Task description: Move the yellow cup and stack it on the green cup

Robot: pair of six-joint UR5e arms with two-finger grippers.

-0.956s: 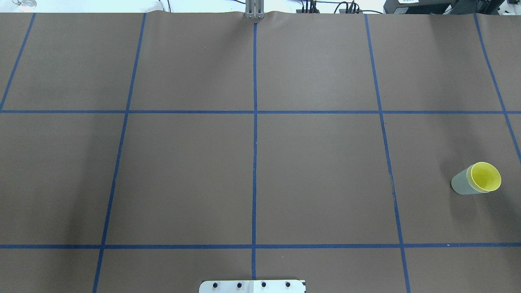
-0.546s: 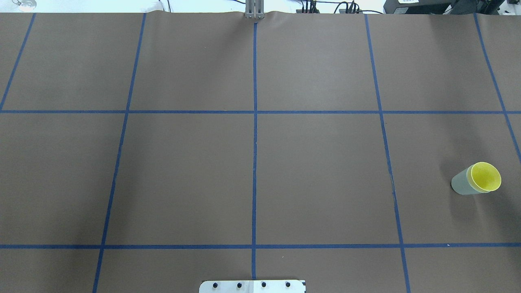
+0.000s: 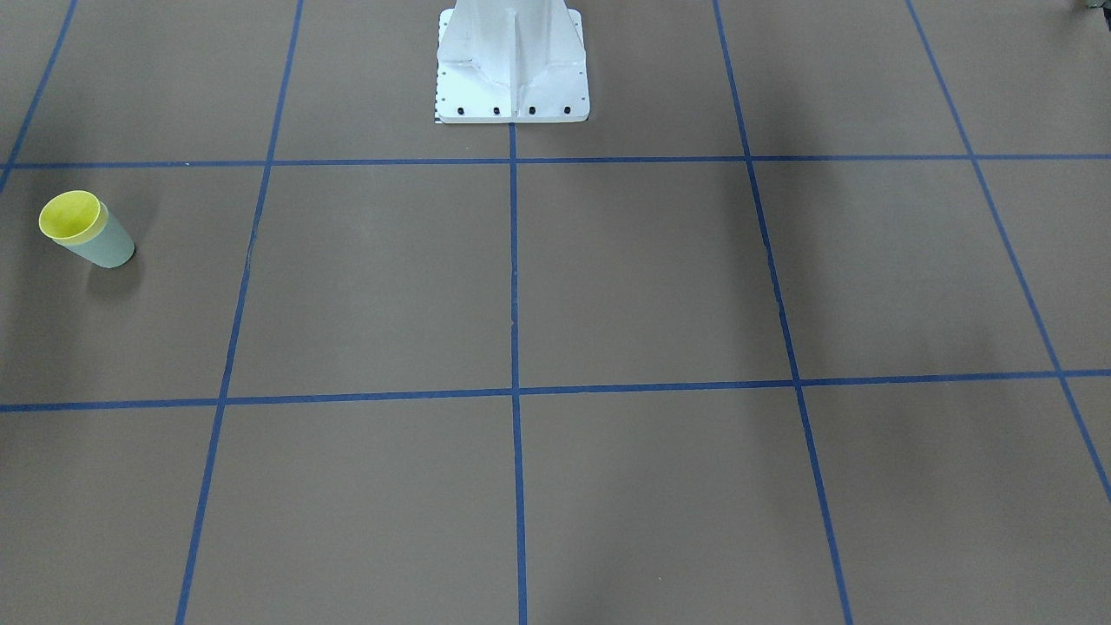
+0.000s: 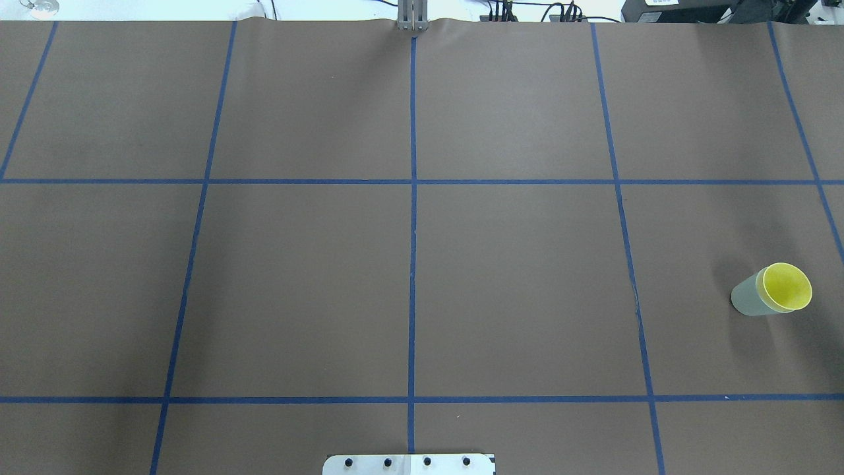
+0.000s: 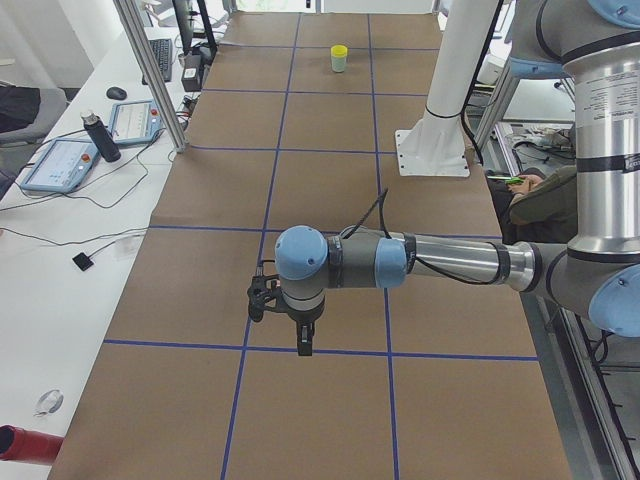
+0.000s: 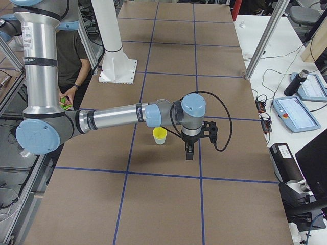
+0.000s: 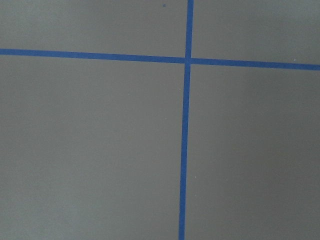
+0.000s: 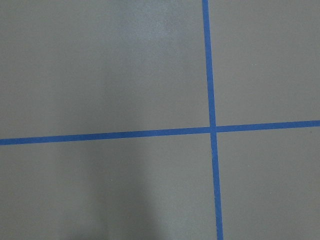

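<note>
The yellow cup (image 4: 786, 287) is sitting nested inside the green cup (image 4: 745, 300). Only its bright rim and inside are showing above the pale green wall. The stacked pair is standing upright on the brown surface (image 4: 514, 277), far out on the robot's right side, inside a square marked by blue tape lines (image 4: 413, 264). In the front-facing view the same pair is appearing at the left edge, yellow cup (image 3: 69, 215) on top and green cup (image 3: 106, 248) below, well apart from the white pedestal (image 3: 512, 61) of the robot's base.

Neither arm is showing in the overhead or front-facing views. In the right-side view the near arm is reaching out level over the surface, and the right gripper (image 6: 189, 154) is pointing straight down near the cups, yellow (image 6: 159, 132) over green (image 6: 159, 141), without touching them. I cannot tell whether its fingers are open or closed. In the left-side view the left gripper (image 5: 303, 347) is hanging downward over a tape line, well apart from the cups at the far end (image 5: 340, 58). The state of its fingers cannot be told either.

Both wrist cameras are looking at bare brown surface with a crossing of blue tape. A person (image 6: 69, 48) in a dark top is sitting behind the robot.
</note>
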